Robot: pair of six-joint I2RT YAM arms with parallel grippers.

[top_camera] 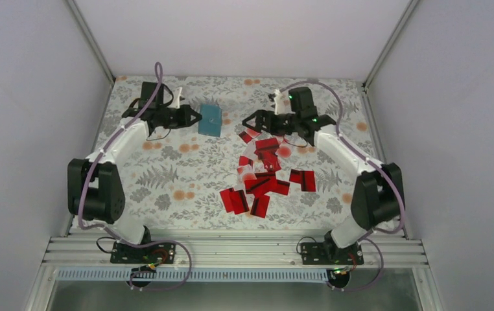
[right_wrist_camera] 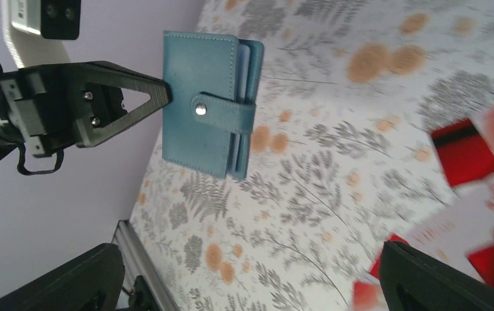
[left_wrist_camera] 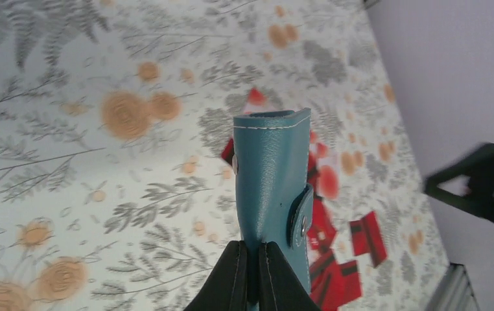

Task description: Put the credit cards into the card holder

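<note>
Pincer first: the left pincer (left_wrist_camera: 255,254) is clenched on one edge of the card holder (left_wrist_camera: 273,175), jaws pressed tight on the teal leather. It holds the pouch upright on its edge, and the pouch appears to be raised off the worktop (top_camera: 166,168). Across the holder's open side runs a strap, and its snap looks fastened. Only pale blue inner leaves show in the gap, and nothing red.

To the right of the holder, near it but not touching, the right pincer (top_camera: 249,122) hangs released. Its jaws are spread wide with nothing between them, and it faces the holder's strap side.

Further out from the holder, to its right and nearer the arm bases, the credit cards (top_camera: 267,175) lie scattered on the worktop. They form a loose red heap, several overlapping, some showing a black stripe and a few a whitish face. The closest ones sit just below the right pincer. The rest trail away from the holder towards the near edge.

As for progress, I judge the task barely begun. The holder is secured in a grip, which is the only step in place. No card is visibly inside it, and none is in either pincer. What remains is probably undoing the snap and opening the holder. After that, each card has to be lifted from the heap and slid in.
</note>
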